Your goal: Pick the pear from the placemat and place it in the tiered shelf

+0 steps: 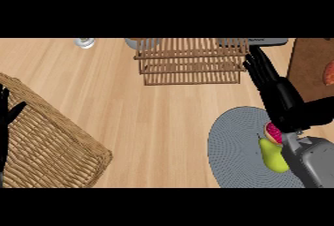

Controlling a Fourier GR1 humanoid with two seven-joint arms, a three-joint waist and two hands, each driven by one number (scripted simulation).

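Note:
The yellow-green pear lies on the round grey placemat at the lower right, its right side hidden by my right forearm. My right hand hovers over the mat's far edge beyond the pear. Its fingers are straight and point up toward the right end of the wooden slatted tiered shelf at the top centre, and it holds nothing. At the left edge my left hand rests open with fingers up, over the wicker basket.
A pink-red round thing lies on the mat against the pear's top, partly under my right wrist. A large wicker basket fills the lower left. A brown board with a red item lies top right. A glass stands top left.

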